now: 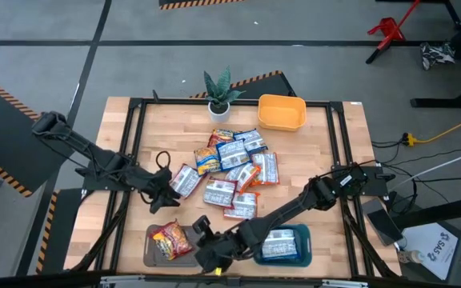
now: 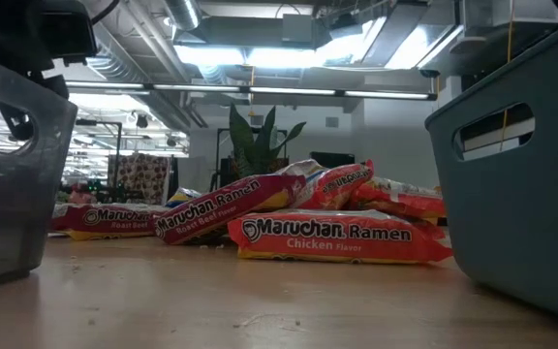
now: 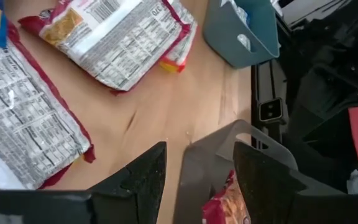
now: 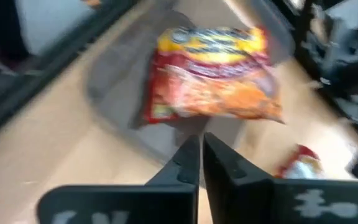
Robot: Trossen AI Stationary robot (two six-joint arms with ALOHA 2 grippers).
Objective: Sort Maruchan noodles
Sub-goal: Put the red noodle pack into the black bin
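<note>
While the right pincer [image 1: 204, 226] hangs at the counter's near edge with its two dark fingers pressed flat together on nothing, it sits just right of the grey tray [image 1: 152, 254]. That tray, translucent plastic with rounded corners, holds one red-and-yellow packet [image 1: 170, 240], crinkled and shiny, lying flat. To its right, beyond the right arm, a teal bin [image 1: 301, 254] with cut-out handle slots holds what looks like one blue-and-white packet [image 1: 278, 246]. These two containers are the nearest things on the pale wooden counter [image 1: 318, 152], whose planks show a butcher-block grain inside a black metal frame.

Further in on the left, the left pincer [image 1: 160, 198] hovers with its fingers spread apart and empty, just beside a white-backed packet [image 1: 186, 180] at the left edge of the heap.

The main heap of Maruchan noodles [image 1: 234, 170] lies at the counter's middle: about ten flat rectangular foil packets, overlapping and tilted on each other, some label-up in red, orange or blue, others showing white nutrition panels. In the low view a "Chicken Flavor" packet [image 2: 342, 237] lies nearest, with a "Roast Beef" one [image 2: 223, 211] leaning behind it.

At the far edge stand one small potted plant [image 1: 219, 92] with spiky green leaves in a white pot and, to its right, one empty yellow bin [image 1: 281, 112].
</note>
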